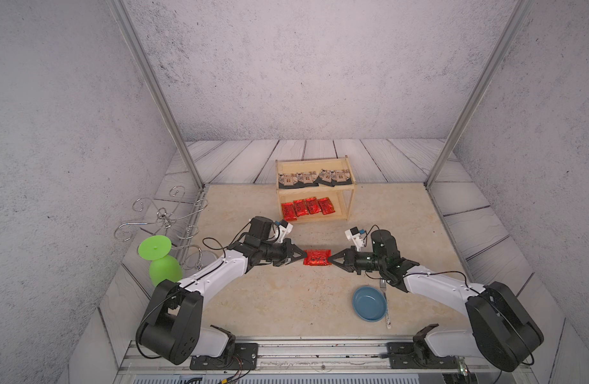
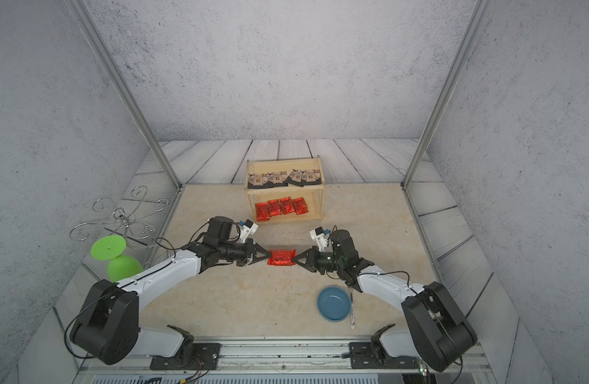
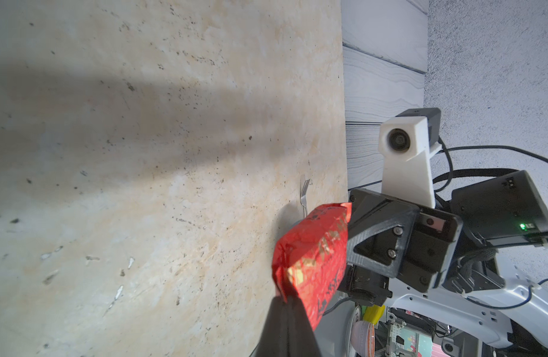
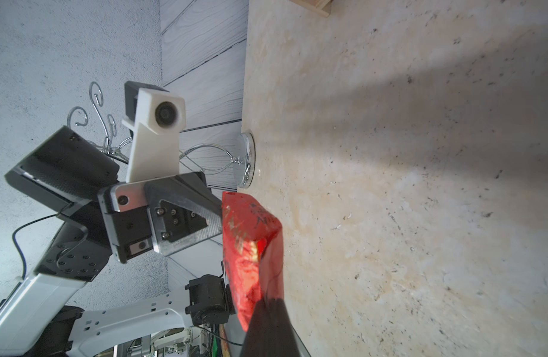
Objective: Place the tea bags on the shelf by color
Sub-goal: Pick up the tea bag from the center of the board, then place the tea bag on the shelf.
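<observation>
Four red tea bags (image 1: 306, 206) sit in a row on the lower tier of the shelf (image 1: 311, 162). Four black tea bags (image 1: 314, 178) line the upper tier, slightly overlapped. The fifth red tea bag (image 1: 317, 257) is in front of the shelf, mid-counter, strung between the arms. The left pincer (image 1: 303, 256) is clamped on one short end and the right pincer (image 1: 333, 258) on the other. The bag is lifted off the counter (image 1: 269, 299).

Surface: beige marble-look counter, speckled, with grey plank-print strips along the sides and back. Grey textured walls stand on three sides, and two aluminium posts (image 1: 159, 99) rise at the counter's back corners.

View deltas:
- Only the top views show the stocked shelf, the blue bowl (image 1: 369, 303) near the right arm and the green goblet (image 1: 165, 271), foot up, at the left edge by the chrome wire stand (image 1: 160, 216).
- The left wrist view adds the fork (image 3: 304, 197) with its tines clear. In the top views most of the fork lies just beside the bowl.
- The right wrist view adds the stand's round base at the counter edge and one shelf corner.
- Each wrist view shows the foil crumpled at the clamped end.

Writing: dark script on the red foil, not legible. The black bags carry a beige house print, and no brand is readable.
</observation>
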`<action>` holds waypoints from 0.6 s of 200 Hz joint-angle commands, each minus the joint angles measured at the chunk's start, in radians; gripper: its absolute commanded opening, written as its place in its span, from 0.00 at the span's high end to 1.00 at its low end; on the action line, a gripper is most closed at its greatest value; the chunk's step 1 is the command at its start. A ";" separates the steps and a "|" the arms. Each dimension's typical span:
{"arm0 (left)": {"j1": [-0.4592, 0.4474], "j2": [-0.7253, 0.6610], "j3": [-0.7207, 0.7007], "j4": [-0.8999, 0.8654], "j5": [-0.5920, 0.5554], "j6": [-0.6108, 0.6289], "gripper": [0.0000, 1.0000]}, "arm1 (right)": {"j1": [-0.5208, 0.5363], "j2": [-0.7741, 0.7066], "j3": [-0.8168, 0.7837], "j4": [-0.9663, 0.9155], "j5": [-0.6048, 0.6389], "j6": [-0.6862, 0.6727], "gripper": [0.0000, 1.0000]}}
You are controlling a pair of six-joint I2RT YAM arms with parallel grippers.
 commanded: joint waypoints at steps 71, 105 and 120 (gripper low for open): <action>0.161 -0.112 0.092 -0.486 -0.224 0.264 0.18 | -0.036 0.208 0.040 0.378 0.727 0.256 1.00; 0.164 -0.105 0.115 -0.560 -0.195 0.319 0.20 | -0.025 0.425 0.216 0.476 0.898 0.277 1.00; 0.164 -0.114 0.112 -0.581 -0.196 0.338 0.22 | -0.022 0.509 0.294 0.515 0.919 0.273 1.00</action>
